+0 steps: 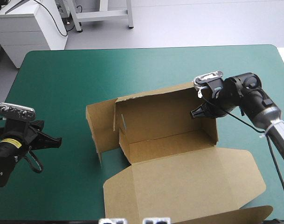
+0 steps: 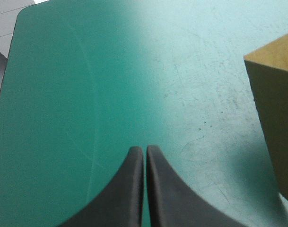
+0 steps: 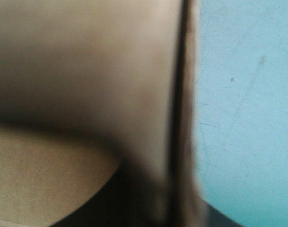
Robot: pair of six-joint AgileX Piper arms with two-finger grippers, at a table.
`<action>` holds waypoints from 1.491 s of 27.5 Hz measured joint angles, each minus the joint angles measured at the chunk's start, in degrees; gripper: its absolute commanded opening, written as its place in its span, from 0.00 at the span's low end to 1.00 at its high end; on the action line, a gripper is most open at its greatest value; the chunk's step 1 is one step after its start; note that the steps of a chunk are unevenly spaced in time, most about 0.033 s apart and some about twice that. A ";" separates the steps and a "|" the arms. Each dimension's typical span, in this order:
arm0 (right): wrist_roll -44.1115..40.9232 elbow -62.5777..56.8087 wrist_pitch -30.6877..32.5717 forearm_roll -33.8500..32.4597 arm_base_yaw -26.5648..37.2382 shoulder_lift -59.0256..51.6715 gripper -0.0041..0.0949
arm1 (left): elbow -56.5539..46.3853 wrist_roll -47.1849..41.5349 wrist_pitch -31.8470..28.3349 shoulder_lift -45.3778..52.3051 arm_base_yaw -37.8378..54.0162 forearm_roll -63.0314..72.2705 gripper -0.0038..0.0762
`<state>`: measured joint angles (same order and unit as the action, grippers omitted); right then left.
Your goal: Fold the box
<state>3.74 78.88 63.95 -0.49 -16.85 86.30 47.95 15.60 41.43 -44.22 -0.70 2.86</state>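
Starting at the left of the bench (image 1: 62, 79), on its teal-green cover: left jaws held raised near the left edge, clenched on nothing, black fingers (image 2: 129, 189) meeting in one pointed arch over bare cover. Well apart from the box (image 1: 165, 116), with only a brown corner of it in the left wrist view, ahead and off to one side. Probably standing off to leave working room, ready for a turn at the unfinished left end.

Moving toward the middle: box sitting right of centre as a half-built tray. Outer left flap (image 1: 96, 126) upright but swung away from the tray, not tucked, with an inner side wall (image 1: 119, 123) raised beside it. Tray tipped up, floor standing steeply, lid (image 1: 188, 182) lying open and flat toward the near edge. Judged roughly halfway: walls standing, left end not yet locked in.

Ending at the right: right wall (image 1: 211, 128) upright, pinched near its far top corner by the right jaws, reaching in from the right arm (image 1: 253, 95). Shown in the right wrist view as a board edge (image 3: 184, 118) rising from between them, brown face on one side, cover on the other. Grasping the wall, by the look of it, though blurred. Likely gripped there to hold the wall square against the back wall while setting the fold. Some risk of it springing outward on an early release.
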 measured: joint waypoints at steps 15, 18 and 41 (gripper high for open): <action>-1.05 13.34 -0.51 0.49 0.00 21.49 0.55 | 0.00 -0.12 -0.19 0.00 0.00 -1.78 0.06; -0.88 13.34 -0.89 1.95 0.00 23.47 0.67 | 0.00 -0.17 -0.19 0.00 0.00 -1.78 0.06; 1.60 19.43 4.82 1.11 0.00 24.53 0.60 | 0.00 -0.17 -0.62 0.00 0.00 -1.68 0.06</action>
<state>5.34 98.31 68.78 0.62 -16.85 110.82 47.95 15.43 40.82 -44.22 -0.70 1.19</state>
